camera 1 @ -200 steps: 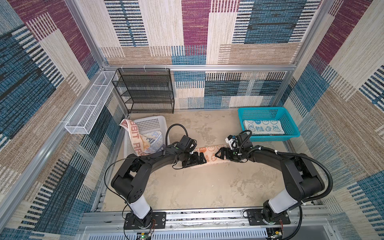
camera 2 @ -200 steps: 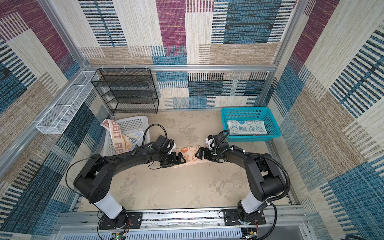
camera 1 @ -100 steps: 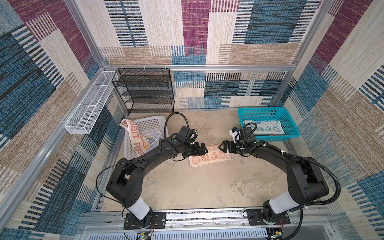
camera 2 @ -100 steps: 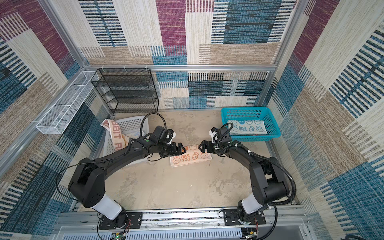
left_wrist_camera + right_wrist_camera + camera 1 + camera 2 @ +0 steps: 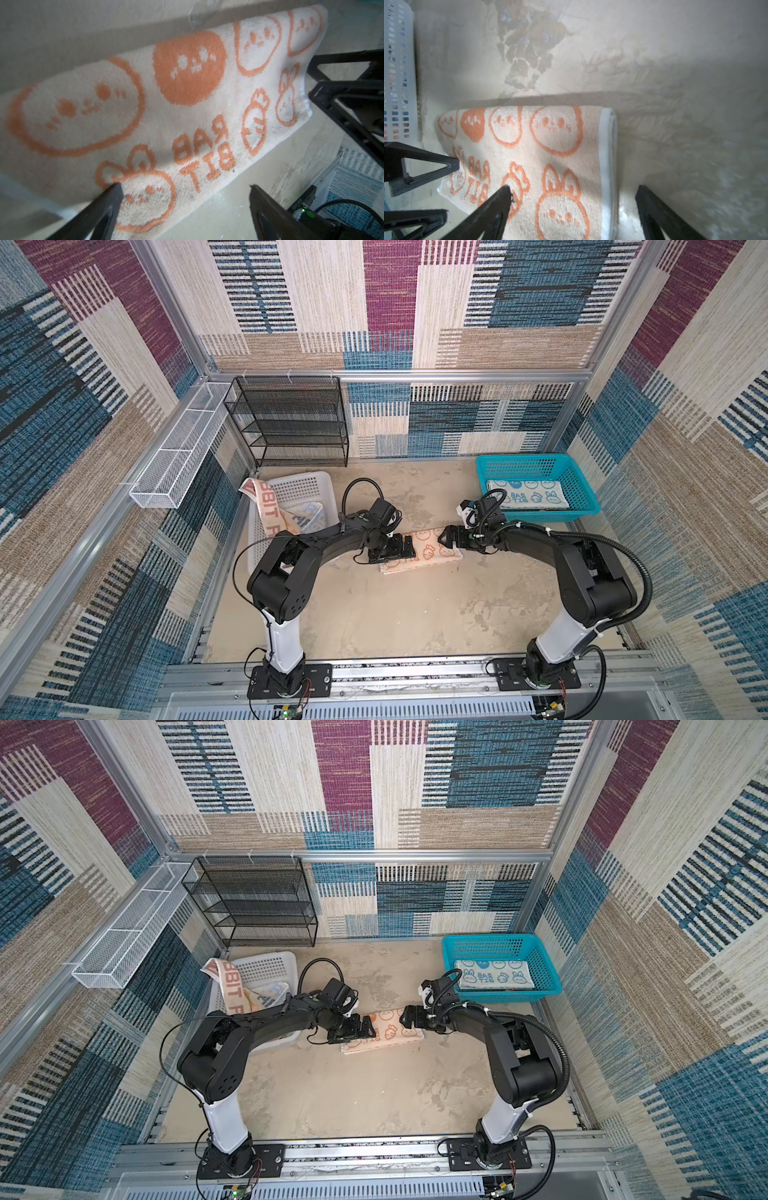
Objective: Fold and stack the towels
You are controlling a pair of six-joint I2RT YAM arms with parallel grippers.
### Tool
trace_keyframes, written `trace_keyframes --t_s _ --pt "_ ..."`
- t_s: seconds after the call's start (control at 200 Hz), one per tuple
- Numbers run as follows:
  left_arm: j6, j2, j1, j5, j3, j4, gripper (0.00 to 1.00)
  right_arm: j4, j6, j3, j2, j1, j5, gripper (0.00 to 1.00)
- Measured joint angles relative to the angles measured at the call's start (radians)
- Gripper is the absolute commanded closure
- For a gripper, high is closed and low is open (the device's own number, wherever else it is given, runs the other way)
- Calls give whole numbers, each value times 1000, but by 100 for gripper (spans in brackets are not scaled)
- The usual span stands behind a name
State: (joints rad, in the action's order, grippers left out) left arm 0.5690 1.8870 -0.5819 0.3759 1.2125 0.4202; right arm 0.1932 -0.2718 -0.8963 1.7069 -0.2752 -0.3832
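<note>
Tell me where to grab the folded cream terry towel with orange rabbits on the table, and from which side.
Take the folded cream orange-rabbit towel by its short end with the white hem, coming from the right arm's side. Both layers' edges lie stacked there, so one pinch should catch both, and the open right gripper straddles that end.

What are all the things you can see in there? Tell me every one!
table: one, beige, under everything
teal basket: one, teal, back right
white basket: one, white, left side
rack: one, black, back wall
wire tray: one, white, left wall
orange towel: one, cream with orange rabbits, folded, mid-table
blue towel: one, cream with blue rabbits, in teal basket
lettered towel: one, cream with orange letters, draped over white basket's rim
left tool: one, black, open, over orange towel's left end
right tool: one, black, open, over its right end
</note>
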Motion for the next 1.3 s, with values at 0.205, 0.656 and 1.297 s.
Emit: trace_keyframes --t_s 0.205,0.656,1.297 --pt "-6 16 13 26 -6 -1 1 -123 -31 61 3 -32 -59 29" --pt "-53 23 23 21 19 2 1 -133 -83 91 -4 -33 -103 52" --pt "-59 12 41 41 -32 -58 1 -61 -72 101 -29 2 -129 82"
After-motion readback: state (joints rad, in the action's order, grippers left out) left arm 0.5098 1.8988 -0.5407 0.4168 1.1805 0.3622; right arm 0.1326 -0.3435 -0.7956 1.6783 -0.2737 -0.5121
